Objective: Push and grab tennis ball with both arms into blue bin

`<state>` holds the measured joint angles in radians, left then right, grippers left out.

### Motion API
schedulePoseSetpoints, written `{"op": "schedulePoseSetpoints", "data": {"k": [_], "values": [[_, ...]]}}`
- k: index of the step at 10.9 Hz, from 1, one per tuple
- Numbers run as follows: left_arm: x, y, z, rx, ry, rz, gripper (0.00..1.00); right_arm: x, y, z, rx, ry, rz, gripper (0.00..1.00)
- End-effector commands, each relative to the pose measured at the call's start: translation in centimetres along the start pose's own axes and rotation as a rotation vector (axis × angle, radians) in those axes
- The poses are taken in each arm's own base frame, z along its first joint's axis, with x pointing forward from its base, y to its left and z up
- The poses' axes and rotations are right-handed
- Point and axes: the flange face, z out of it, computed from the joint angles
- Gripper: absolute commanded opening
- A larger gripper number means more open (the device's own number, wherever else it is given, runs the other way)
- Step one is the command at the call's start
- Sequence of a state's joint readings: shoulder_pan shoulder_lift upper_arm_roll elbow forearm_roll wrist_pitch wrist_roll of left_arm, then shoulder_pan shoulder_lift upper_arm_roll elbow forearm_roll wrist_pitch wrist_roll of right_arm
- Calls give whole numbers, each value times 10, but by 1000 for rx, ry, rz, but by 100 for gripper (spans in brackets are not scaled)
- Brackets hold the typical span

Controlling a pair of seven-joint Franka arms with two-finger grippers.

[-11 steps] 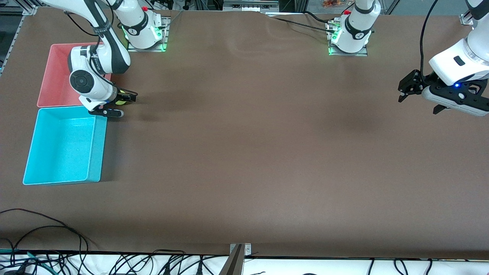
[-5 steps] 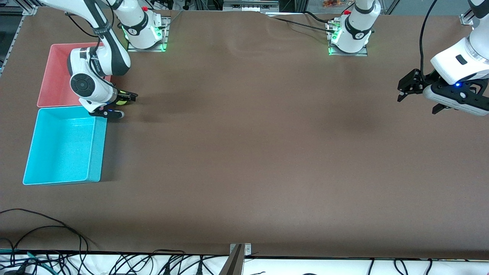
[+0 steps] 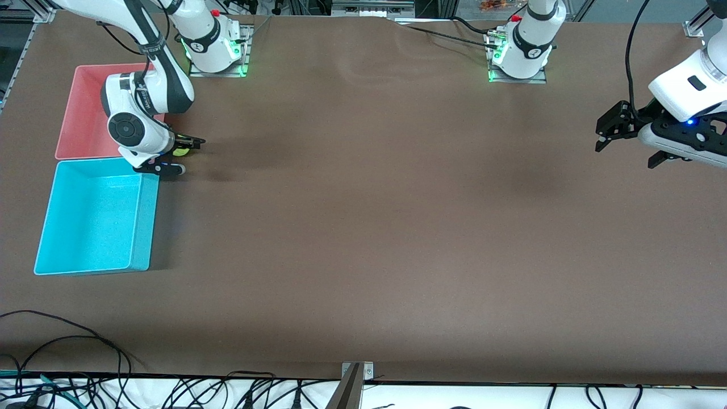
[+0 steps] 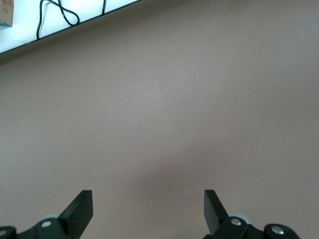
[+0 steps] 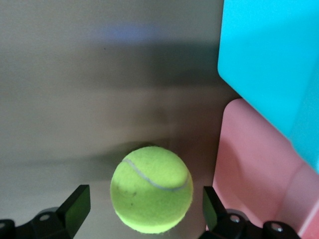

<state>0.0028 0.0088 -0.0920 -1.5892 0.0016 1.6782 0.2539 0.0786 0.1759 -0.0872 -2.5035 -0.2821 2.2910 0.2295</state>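
Note:
The yellow-green tennis ball (image 3: pixel 179 151) (image 5: pixel 151 189) rests on the brown table beside the spot where the two bins meet. My right gripper (image 3: pixel 183 154) (image 5: pixel 145 201) is low over the table and open. Its fingers stand on either side of the ball with a gap on each side. The blue bin (image 3: pixel 91 216) (image 5: pixel 269 50) lies empty, nearer to the front camera than the ball. My left gripper (image 3: pixel 603 136) (image 4: pixel 148 204) hangs open over bare table at the left arm's end, holding nothing.
A pink bin (image 3: pixel 85 113) (image 5: pixel 259 164) sits right against the blue bin, farther from the front camera, partly covered by the right arm. Cables (image 3: pixel 68 341) run along the table's front edge.
The left gripper has drifted a little toward its end of the table and risen slightly. The right gripper has shifted only a trace around the ball.

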Motion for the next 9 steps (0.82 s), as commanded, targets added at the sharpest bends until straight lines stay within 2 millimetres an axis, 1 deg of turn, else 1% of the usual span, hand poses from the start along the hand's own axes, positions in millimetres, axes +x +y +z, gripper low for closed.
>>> {"op": "schedulePoseSetpoints", "data": {"k": [1,4,5,6,8,9], "values": [[2,-4,-4,-14,-2,-39,99,0,2,10,-22,-23,0,97],[2,-5,-4,-5,-4,-67,99,0,0,18,-24,-40,-1,89],[2,-5,-4,-5,-5,-70,99,0,1,18,-24,-41,1,76],[2,-2,-5,-8,-3,-83,99,-1,1,18,-27,-52,3,57],[2,0,-4,-9,-8,-129,99,1,0,7,-40,-62,22,38],[1,-1,-4,-10,-14,-129,99,5,0,0,-46,-62,22,33]]}}
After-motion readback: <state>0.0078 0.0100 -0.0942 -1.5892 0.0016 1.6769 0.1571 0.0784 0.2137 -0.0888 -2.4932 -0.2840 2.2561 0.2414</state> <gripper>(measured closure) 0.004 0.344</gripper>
